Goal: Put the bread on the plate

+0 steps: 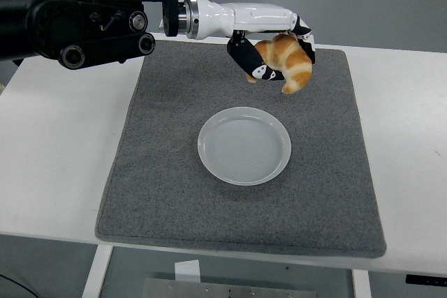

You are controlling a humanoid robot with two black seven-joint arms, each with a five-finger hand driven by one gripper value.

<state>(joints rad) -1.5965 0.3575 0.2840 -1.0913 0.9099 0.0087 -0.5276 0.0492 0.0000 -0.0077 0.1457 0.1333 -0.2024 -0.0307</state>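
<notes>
Bread held above the mat

Bread (290, 65), a golden croissant, sits clamped in the curled fingers of the left robot hand (274, 52), raised over the grey mat (160, 172) just beyond the white plate (244, 145). The mat lies on the white counter (56, 158).

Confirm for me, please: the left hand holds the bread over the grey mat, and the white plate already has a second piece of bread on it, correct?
Not quite. The head view shows the white plate is empty. The rest holds: the left hand grips the bread above the grey mat.
</notes>
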